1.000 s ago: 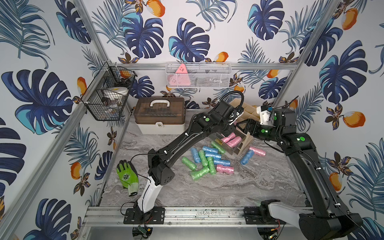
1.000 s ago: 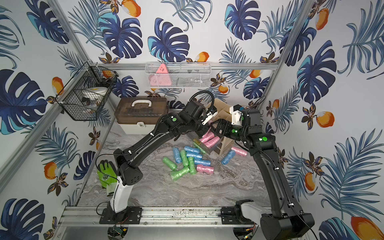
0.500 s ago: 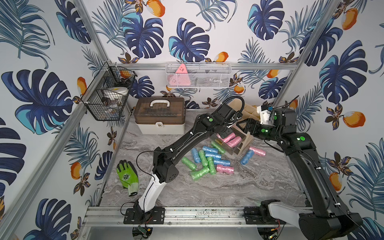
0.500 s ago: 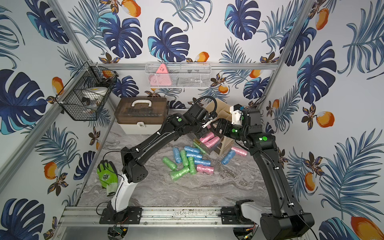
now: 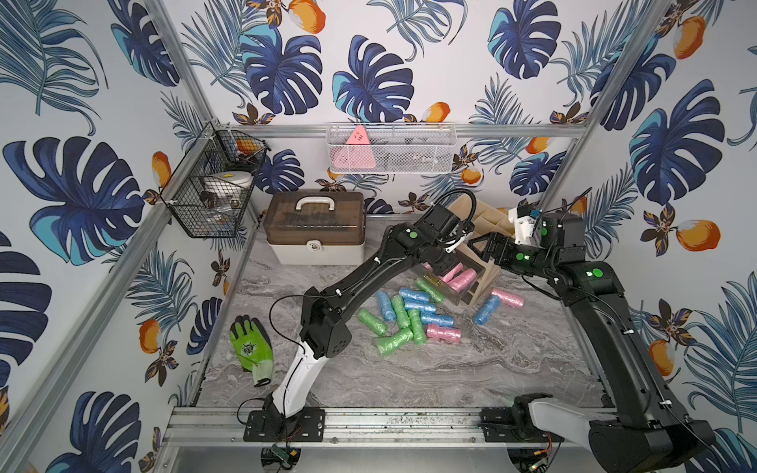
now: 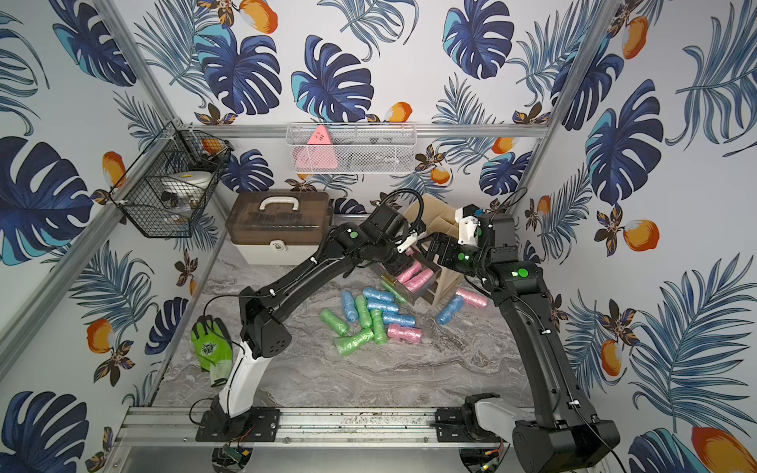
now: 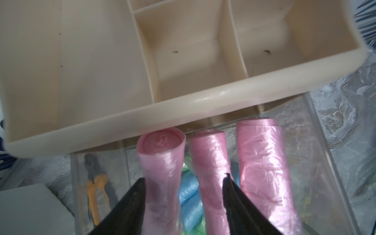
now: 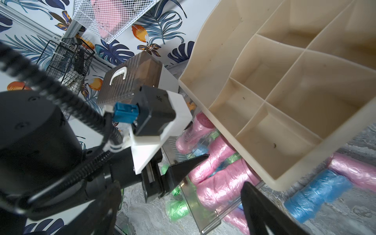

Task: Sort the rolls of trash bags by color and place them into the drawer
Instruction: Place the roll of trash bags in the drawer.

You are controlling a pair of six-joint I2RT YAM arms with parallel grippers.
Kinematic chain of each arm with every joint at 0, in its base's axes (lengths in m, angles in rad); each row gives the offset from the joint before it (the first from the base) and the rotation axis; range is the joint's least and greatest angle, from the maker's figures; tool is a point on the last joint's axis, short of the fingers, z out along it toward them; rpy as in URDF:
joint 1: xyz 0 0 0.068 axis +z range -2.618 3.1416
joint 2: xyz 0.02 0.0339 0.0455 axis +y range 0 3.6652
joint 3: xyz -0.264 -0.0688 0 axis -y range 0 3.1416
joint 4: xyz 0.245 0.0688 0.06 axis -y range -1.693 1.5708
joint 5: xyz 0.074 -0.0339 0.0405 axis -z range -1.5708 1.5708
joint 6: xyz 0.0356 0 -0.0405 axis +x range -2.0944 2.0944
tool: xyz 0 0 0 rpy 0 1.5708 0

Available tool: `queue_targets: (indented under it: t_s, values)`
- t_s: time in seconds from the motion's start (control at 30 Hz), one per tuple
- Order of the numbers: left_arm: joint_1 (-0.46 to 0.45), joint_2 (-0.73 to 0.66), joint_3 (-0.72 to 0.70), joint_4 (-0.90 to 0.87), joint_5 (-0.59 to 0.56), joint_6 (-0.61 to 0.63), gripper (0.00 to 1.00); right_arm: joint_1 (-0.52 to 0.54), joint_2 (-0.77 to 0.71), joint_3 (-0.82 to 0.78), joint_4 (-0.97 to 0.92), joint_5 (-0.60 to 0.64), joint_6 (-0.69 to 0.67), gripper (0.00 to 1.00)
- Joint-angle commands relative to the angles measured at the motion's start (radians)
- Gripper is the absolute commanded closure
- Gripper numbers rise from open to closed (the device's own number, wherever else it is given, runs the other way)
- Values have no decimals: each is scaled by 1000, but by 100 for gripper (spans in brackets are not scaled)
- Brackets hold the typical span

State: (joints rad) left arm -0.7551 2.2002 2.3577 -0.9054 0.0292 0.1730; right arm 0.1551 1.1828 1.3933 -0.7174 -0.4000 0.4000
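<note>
The clear drawer (image 5: 452, 297) (image 7: 317, 142) (image 8: 199, 205) stands pulled out of a beige organizer (image 5: 487, 217) (image 7: 81, 71). Three pink rolls (image 7: 262, 162) lie side by side in it. My left gripper (image 5: 440, 268) (image 6: 395, 266) (image 7: 184, 177) is down in the drawer, open, its fingers straddling one of the pink rolls (image 7: 160, 173) without squeezing it. My right gripper (image 5: 479, 247) (image 8: 181, 183) hovers open just right of the drawer, holding nothing. Green, blue and pink rolls (image 5: 409, 319) (image 6: 368, 315) lie in a heap on the table before the drawer. A blue roll (image 5: 486, 309) and a pink roll (image 5: 508, 297) lie to its right.
A brown-lidded toolbox (image 5: 315, 227) stands at the back left. A green-and-black glove (image 5: 250, 348) lies at the left. A black wire basket (image 5: 213, 192) and a white mesh basket (image 5: 391, 149) hang on the walls. Yellow-handled pliers (image 7: 95, 187) show through the clear plastic.
My left gripper has come down into the drawer and its jaws have opened, leaving a pink roll loose between them. The right arm has barely moved.
</note>
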Motion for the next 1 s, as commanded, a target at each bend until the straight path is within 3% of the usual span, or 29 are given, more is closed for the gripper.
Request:
queue_targets:
  t_s: [0.0, 0.23, 0.7, 0.97]
  values:
    - [23, -48, -32, 91, 87, -75, 34, 0, -11, 9, -17, 9, -4, 8]
    - [81, -114, -84, 158, 260, -171, 33, -3, -13, 6, -22, 14, 0, 9]
    - [96, -65, -58, 112, 244, -228, 45, -5, -25, -7, -25, 20, 9, 11]
    - [96, -198, -171, 140, 200, -278, 45, -9, 9, -13, 9, 58, 44, 31]
